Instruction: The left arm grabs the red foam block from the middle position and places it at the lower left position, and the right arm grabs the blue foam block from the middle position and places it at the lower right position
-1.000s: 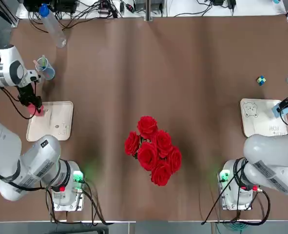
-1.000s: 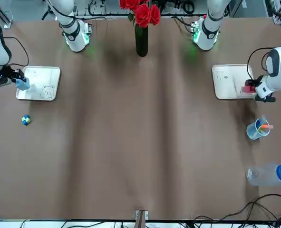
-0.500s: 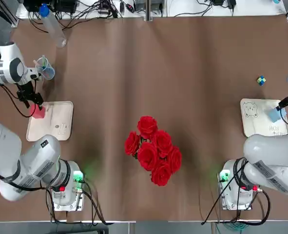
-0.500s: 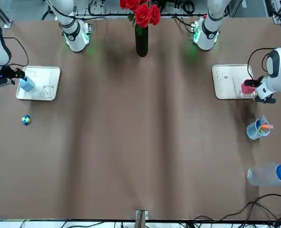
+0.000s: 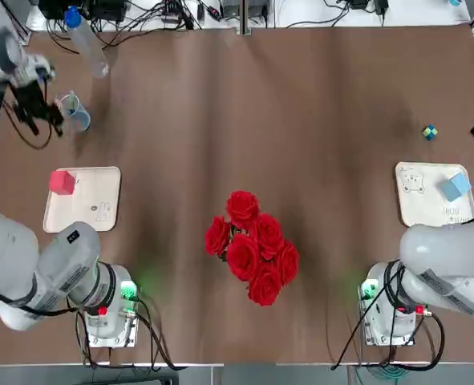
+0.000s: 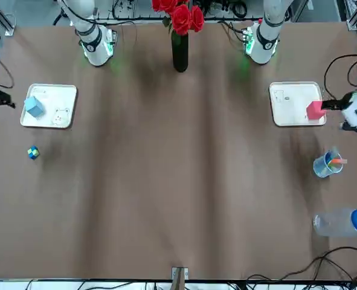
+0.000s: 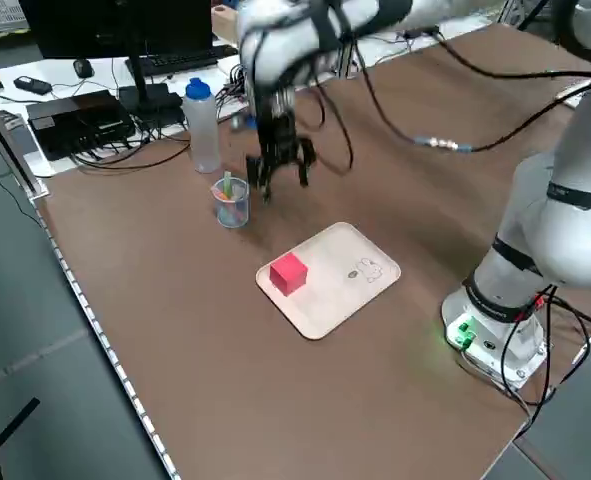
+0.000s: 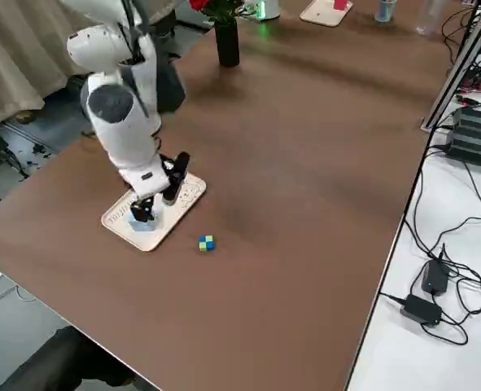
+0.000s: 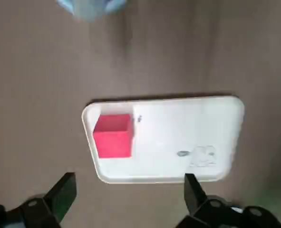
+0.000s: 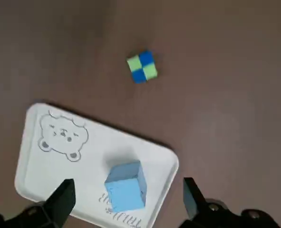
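Below the left gripper, and clear of its 2 open fingers, the red foam block sits in the left tray. The 2 fingers stand wide apart with nothing between them, raised above the table. From them, the block lies lower, at the tray's left end; the tray's bare floor with its faint drawing extends to the block's right.

Below the right gripper, the blue foam block rests in the right tray, separate from the 2 fingers. Those 2 are also spread and released, holding nothing. The block is in the right part of this tray, by the printed lettering, while the bear drawing is farther left from the fingers.

To the left of the right fingers, 1 small puzzle cube lies on the table, outside the tray. Just to the right of the left fingers stands 1 cup with sticks in it, and beyond them, farther from the robot, 1 blue-capped bottle. Well apart from both sets of fingers, between the 2 arms, are the red roses in a dark vase.
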Controlling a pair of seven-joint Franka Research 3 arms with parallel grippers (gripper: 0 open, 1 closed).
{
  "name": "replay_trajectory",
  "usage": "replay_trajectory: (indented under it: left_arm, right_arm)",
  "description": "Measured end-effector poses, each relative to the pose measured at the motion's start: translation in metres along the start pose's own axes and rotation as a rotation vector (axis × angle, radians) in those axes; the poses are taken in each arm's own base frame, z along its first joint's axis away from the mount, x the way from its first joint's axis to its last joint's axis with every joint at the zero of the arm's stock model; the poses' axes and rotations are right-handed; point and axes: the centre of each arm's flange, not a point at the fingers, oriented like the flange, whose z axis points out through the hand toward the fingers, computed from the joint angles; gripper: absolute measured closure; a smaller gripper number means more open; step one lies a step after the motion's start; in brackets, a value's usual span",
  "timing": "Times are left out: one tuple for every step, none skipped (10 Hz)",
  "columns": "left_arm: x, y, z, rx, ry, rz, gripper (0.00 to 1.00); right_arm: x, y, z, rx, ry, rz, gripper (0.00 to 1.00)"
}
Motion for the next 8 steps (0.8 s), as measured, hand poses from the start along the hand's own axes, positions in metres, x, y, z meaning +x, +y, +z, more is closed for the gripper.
replay_trajectory:
  left_arm:
    - [0.007, 0.013, -0.046, -0.013, 0.055, -0.025, 0.0]
    - [0.015, 0.032, -0.082, -0.021, 0.114, -0.064, 0.0]
    - [0.022, 0.057, -0.106, -0.036, 0.155, -0.098, 0.0]
    - [0.03, 0.089, -0.118, -0.047, 0.174, -0.134, 0.0]
    - [0.037, 0.121, -0.127, -0.049, 0.188, -0.164, 0.0]
    - [0.041, 0.151, -0.14, -0.046, 0.211, -0.168, 0.0]
    - [0.043, 0.175, -0.153, -0.048, 0.231, -0.159, 0.0]
    - [0.042, 0.191, -0.167, -0.049, 0.243, -0.147, 0.0]
  right_arm:
    - [0.029, -0.01, -0.031, -0.036, 0.02, -0.03, 0.0]
    - [0.059, -0.025, -0.056, -0.073, 0.045, -0.046, 0.0]
    - [0.086, -0.044, -0.074, -0.099, 0.067, -0.043, 0.0]
    - [0.111, -0.065, -0.086, -0.117, 0.086, -0.035, 0.0]
    - [0.135, -0.089, -0.096, -0.13, 0.105, -0.025, 0.0]
    - [0.158, -0.115, -0.104, -0.138, 0.121, -0.009, 0.0]
    - [0.176, -0.141, -0.111, -0.141, 0.122, 0.019, 0.0]
    - [0.188, -0.165, -0.126, -0.137, 0.107, 0.054, 0.0]
